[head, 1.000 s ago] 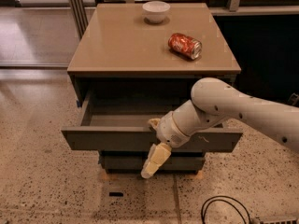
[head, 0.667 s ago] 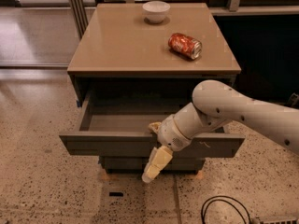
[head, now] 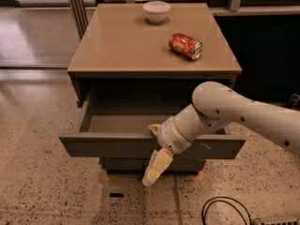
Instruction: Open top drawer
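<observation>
The top drawer point(head: 105, 146) of the brown cabinet point(head: 126, 46) stands pulled out, and its shallow grey interior point(head: 119, 123) shows. My gripper point(head: 155, 149) sits at the middle of the drawer's front panel. One pale finger point(head: 157, 167) hangs down in front of the panel and the other point(head: 153, 128) reaches over its top edge into the drawer. The gripper is wide open across the front panel. My white arm point(head: 234, 114) comes in from the right and covers the right part of the drawer.
A white bowl point(head: 156, 11) and a red soda can point(head: 185, 46) lying on its side rest on the cabinet top. A lower drawer front point(head: 124, 164) shows under the open one. A black cable point(head: 225, 209) lies on the speckled floor at the front right.
The top drawer has slid further out toward the camera, with my gripper moving along on its front panel. The bowl and the can have not moved.
</observation>
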`<state>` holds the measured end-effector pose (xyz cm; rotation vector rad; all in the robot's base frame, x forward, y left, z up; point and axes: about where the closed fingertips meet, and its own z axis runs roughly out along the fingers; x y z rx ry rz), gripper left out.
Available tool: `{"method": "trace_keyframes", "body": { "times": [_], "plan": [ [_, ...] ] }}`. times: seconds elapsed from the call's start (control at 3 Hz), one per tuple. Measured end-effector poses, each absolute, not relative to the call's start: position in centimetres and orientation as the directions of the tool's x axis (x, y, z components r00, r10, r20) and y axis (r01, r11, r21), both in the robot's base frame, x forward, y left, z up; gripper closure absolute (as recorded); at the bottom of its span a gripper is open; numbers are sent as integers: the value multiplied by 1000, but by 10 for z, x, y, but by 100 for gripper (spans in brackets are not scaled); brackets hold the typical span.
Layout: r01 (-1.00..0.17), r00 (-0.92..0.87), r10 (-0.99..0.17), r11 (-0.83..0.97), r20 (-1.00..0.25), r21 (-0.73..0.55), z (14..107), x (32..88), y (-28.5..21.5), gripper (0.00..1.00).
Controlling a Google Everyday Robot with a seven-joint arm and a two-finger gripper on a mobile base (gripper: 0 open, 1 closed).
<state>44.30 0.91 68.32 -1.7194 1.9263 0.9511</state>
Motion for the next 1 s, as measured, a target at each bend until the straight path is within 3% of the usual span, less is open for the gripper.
{"method": "trace_keyframes", "body": {
  "times": [1.0],
  "plan": [
    [-971,-132,-747,-35,-652,237,717,394,2,0]
  ]
}}
